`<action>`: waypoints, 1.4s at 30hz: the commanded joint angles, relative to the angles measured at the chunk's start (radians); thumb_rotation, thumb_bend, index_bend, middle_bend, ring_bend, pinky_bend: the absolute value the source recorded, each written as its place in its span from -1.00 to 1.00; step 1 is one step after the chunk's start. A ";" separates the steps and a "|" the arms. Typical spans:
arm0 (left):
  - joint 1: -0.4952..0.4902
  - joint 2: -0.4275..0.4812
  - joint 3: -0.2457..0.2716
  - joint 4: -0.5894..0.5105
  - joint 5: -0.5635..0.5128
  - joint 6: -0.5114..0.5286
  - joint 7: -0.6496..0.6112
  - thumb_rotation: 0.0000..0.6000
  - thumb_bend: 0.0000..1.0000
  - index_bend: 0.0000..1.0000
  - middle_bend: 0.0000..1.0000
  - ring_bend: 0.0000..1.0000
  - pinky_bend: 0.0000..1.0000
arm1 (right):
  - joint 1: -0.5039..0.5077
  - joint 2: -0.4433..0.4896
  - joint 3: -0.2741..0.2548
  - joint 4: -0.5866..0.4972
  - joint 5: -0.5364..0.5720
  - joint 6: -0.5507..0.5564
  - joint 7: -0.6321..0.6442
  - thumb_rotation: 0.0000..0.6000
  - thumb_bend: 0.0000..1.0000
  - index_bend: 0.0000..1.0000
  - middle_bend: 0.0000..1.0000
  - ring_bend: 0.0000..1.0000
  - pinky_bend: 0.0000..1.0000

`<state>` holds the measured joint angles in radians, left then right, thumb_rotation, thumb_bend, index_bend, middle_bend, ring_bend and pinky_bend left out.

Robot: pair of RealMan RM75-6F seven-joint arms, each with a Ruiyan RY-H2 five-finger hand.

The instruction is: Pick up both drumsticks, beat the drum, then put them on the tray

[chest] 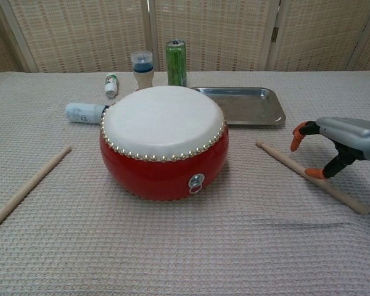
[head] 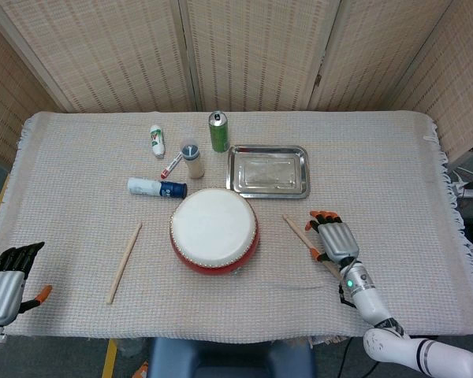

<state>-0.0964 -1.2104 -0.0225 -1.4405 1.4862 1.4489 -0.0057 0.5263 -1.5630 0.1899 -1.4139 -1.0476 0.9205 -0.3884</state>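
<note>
Hands sit nearest, at the front edge of the tabletop (head: 394, 157). The left hand (head: 6, 281) hangs off the corner at about 8 o'clock from the drum (head: 214, 231), dark fingers spread, holding nothing, well apart from the left drumstick (head: 124, 262). That stick lies flat on the cloth at the drum's 9 o'clock, slanting from near-left up toward the drum. The right hand (chest: 342, 140) arches over the right drumstick (chest: 296, 169) at the drum's 4 o'clock; its orange-tipped fingers (chest: 296, 137) curl downward, the thumb tip touches or nearly touches the stick, and the stick lies on the cloth, not lifted. The fingers stand apart with nothing gripped between them.

The red drum with its white skin and studded rim stands at the centre. A beige waffle-weave cloth (head: 79, 181) covers the whole surface, fringed along its right side.

Beyond the drum, at 1 o'clock, a steel tray (head: 268, 171) lies flat. At 10 o'clock lies a blue-and-white tube (head: 156, 187); at 11 o'clock stands a small blue-capped bottle (chest: 142, 68) and, just beside it, lies a red-and-white pen-like item (head: 171, 164); further back lies a white bottle (head: 156, 141), and at 12 o'clock stands a green can (head: 217, 131).

Woven folding screens (head: 252, 51) close off the room behind.
</note>
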 commanded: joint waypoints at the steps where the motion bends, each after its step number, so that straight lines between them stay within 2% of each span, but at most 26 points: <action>1: 0.000 0.000 0.000 0.003 -0.001 -0.002 -0.003 1.00 -0.43 -0.77 -0.74 -0.77 -0.78 | 0.031 -0.036 0.012 0.036 0.056 -0.023 -0.025 1.00 -0.49 -0.30 -0.79 -1.00 -0.76; 11: -0.007 -0.001 -0.001 0.007 0.004 -0.009 -0.009 1.00 -0.43 -0.77 -0.74 -0.77 -0.78 | 0.071 -0.070 0.012 0.078 0.083 -0.031 -0.024 1.00 -0.49 -0.24 -0.79 -1.00 -0.76; 22: -0.010 0.003 0.006 0.003 0.010 -0.018 -0.028 1.00 -0.43 -0.77 -0.74 -0.77 -0.78 | 0.051 -0.062 -0.041 0.019 -0.001 -0.004 0.050 1.00 -0.44 -0.11 -0.79 -1.00 -0.76; 36: -0.005 0.004 0.012 0.010 0.005 -0.023 -0.041 1.00 -0.43 -0.77 -0.74 -0.77 -0.78 | 0.066 -0.105 -0.047 0.089 0.006 -0.004 0.049 1.00 -0.40 -0.13 -0.79 -1.00 -0.76; 42: -0.003 0.004 0.012 0.014 0.006 -0.020 -0.048 1.00 -0.43 -0.77 -0.74 -0.77 -0.78 | 0.059 -0.109 -0.053 0.077 -0.023 0.009 0.083 1.00 -0.20 0.03 -0.78 -1.00 -0.76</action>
<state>-0.0992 -1.2064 -0.0103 -1.4265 1.4917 1.4288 -0.0531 0.5888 -1.6722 0.1373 -1.3323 -1.0633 0.9237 -0.3147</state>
